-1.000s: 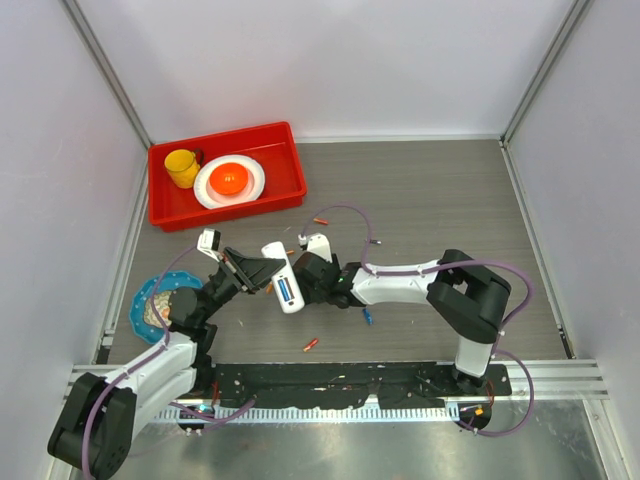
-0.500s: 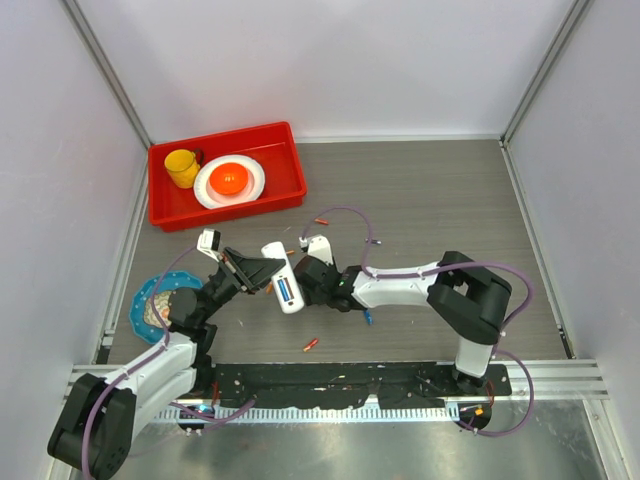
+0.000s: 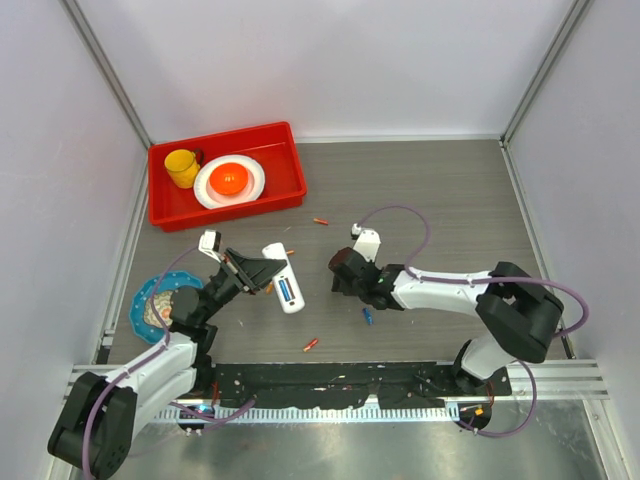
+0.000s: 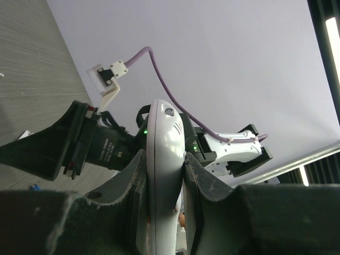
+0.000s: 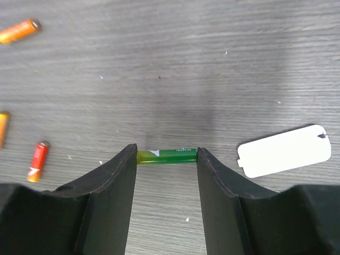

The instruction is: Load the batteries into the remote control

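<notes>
Remote control [image 3: 285, 283] is up off the table near the middle-left, pinched edgewise in my left gripper [image 3: 262, 272], whose jaws are closed hard on its sides. I judge it is held like that so the slotted back stays reachable from the other arm. The right gripper [image 5: 167, 150] hangs low over the table just to the remote's right. It is clamped end to end on a green battery [image 5: 170, 155], which I take to be the next cell to go in. Through that wrist camera I count four batteries: the green one, two orange [image 5: 18, 31] with one cut by the frame edge, and one red [image 5: 37, 161]. One white cover piece [image 5: 284, 151] lies just beside the claw. From above I also see one blue battery [image 3: 367, 316], and one red tray [image 3: 296, 160] far back.
</notes>
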